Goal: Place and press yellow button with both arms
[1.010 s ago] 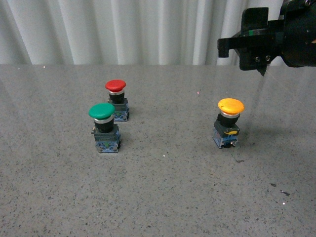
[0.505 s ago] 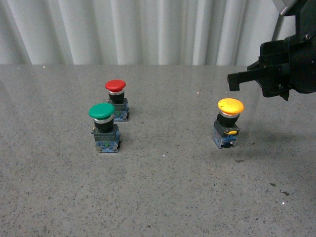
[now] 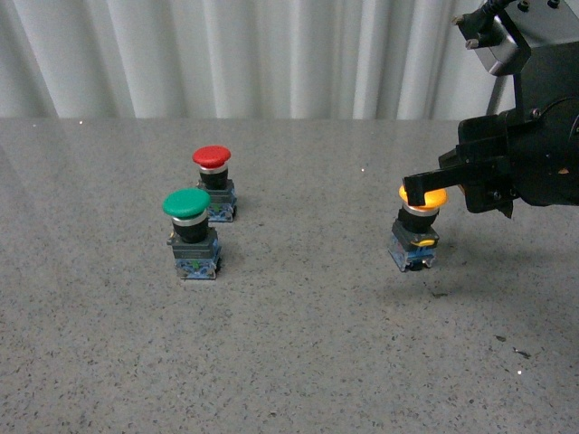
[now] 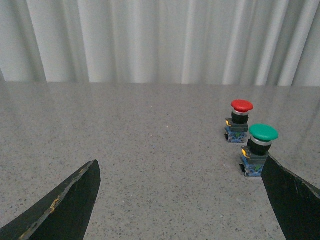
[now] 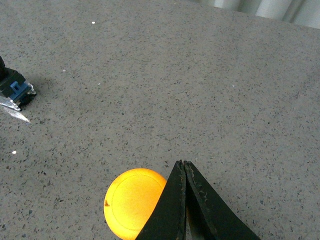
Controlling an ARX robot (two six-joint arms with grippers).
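Yellow button (image 3: pixel 416 238) stands upright at the table's (image 3: pixel 298 362) right, straight below the right gripper (image 3: pixel 418 188); its jaws are pinched together, tips over the cap's edge, contact unclear; left gripper (image 4: pixel 180 165), spread wide, faces green button (image 4: pixel 257 150) and red button (image 4: pixel 240 120), well apart; right arm is nearer.

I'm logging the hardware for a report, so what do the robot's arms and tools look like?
The right arm is bulky matte black, with a grey screwed bracket on top. The right tool has narrow black blades tapering to a point. The left tool has broad black wedge fingers, scuffed along one edge.
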